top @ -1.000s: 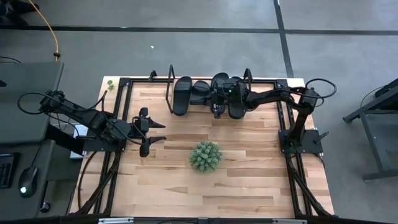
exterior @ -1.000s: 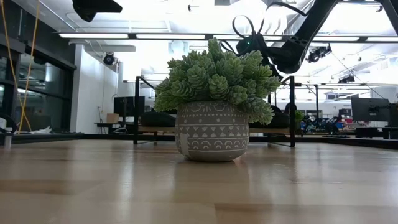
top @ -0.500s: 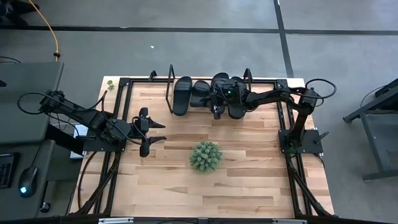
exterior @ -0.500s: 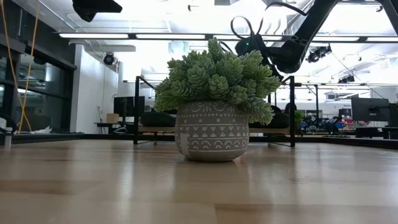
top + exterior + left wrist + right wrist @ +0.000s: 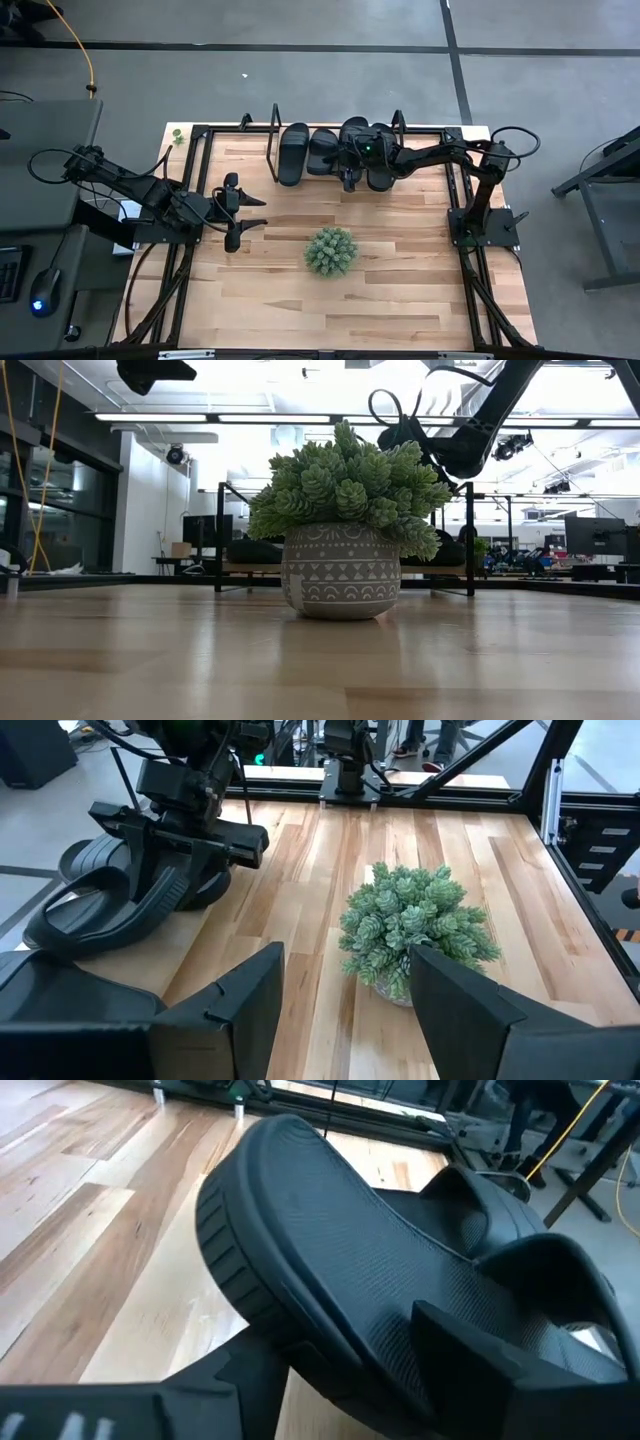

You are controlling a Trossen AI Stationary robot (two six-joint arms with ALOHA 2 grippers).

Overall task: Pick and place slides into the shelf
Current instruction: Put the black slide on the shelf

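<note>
Four black slides lie side by side at the shelf (image 5: 272, 130) on the table's far edge. Two of them (image 5: 293, 152) (image 5: 322, 150) are at its left end, and one (image 5: 383, 170) is at its right end. My right gripper (image 5: 348, 172) reaches in from the table's right and is part open at the third slide (image 5: 330, 1240), which fills its wrist view. My left gripper (image 5: 252, 212) hangs open over the table's left half, well short of the shelf. The plant hides most of the shelf in the low view. My right gripper has opened at the side edge of the slide's sole (image 5: 300, 1335), between heel and strap. One finger (image 5: 480, 1350) lies on the ribbed footbed and the other (image 5: 190, 1395) is against the outer side. The slide sits loose between the open fingers; what its underside rests on is hidden.
A round green plant in a grey patterned pot (image 5: 331, 251) stands mid-table, between the near edge and the shelf. Black frame rails (image 5: 458, 200) run along the table's left and right edges. Bare wood (image 5: 300, 310) lies around the plant.
My right gripper has opened and let go of the slide. The left arm and the plant have kept still.
</note>
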